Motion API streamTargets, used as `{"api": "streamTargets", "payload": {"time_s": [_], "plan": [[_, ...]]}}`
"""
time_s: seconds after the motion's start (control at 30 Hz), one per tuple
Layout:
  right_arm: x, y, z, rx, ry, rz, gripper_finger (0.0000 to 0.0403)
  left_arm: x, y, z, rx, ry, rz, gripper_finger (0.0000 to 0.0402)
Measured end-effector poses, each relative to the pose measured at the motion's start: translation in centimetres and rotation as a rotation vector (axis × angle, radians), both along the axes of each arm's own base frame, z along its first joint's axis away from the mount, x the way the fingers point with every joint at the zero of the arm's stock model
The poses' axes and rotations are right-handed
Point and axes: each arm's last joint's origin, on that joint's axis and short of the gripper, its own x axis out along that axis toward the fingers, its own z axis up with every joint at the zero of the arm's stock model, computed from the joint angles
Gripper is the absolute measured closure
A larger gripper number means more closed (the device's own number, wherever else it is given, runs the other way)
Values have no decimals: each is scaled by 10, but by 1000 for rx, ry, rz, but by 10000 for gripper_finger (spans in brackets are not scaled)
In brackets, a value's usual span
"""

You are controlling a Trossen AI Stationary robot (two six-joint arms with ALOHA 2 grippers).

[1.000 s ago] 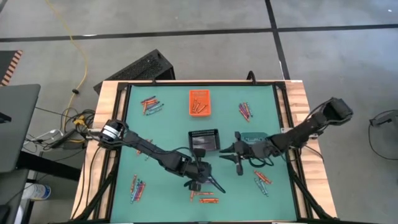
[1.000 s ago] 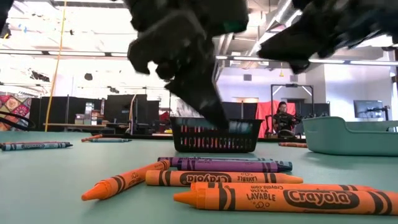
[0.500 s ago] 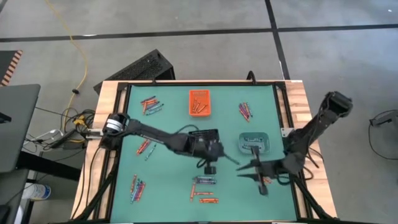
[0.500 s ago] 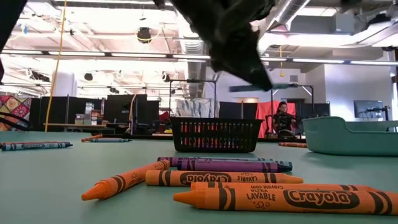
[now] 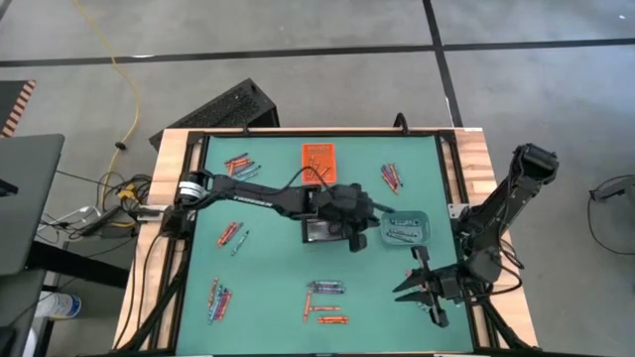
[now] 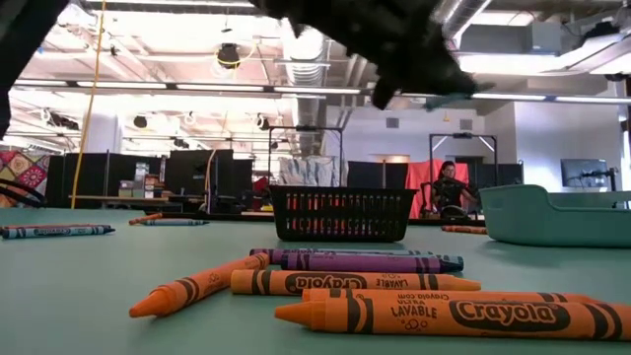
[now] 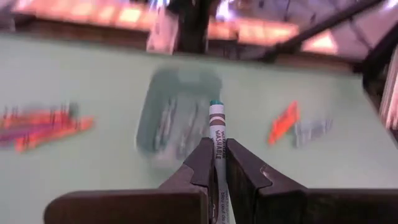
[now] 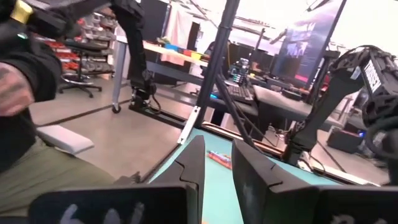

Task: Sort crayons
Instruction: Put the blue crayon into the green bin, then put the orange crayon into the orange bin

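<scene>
Your left pincer is gripping a teal crayon over the teal bin; right pincer is sitting part-open, holding nothing

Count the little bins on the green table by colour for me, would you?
Orange bin: 1
Black mesh bin: 1
Teal bin: 1
Total: 3 bins

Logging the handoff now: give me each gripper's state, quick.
Left gripper: shut on a teal crayon, over the teal bin.
Right gripper: open, empty, near the table's front right.
</scene>
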Motion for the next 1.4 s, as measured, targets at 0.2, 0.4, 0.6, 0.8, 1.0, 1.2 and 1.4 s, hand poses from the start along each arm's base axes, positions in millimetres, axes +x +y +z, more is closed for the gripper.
{"api": "streamTargets", "payload": {"time_s": [0.2, 0.4, 0.6, 0.8, 1.0, 1.2, 1.4], "plan": [[3, -3, 0, -2, -2, -20, 322, 46, 11, -18, -25, 9, -38, 390], [1, -1, 0, -1, 3, -5, 322, 80, 20, -35, -20, 34, -38, 390], [-3, 3, 0, -2, 3, 17, 322, 95, 23, -53, -23, 24, -23, 388], [-4, 3, 0, -1, 3, 22, 322, 96, 28, -57, -2, 22, 33, 366], [-2, 2, 0, -1, 3, 13, 322, 96, 27, -58, -10, 31, 23, 319], [-2, 2, 0, 0, 3, 14, 322, 87, 32, -53, 64, 161, 0, 279], [-3, 2, -1, 4, 10, 18, 322, 57, 51, 9, 212, 315, 79, 273]]}}
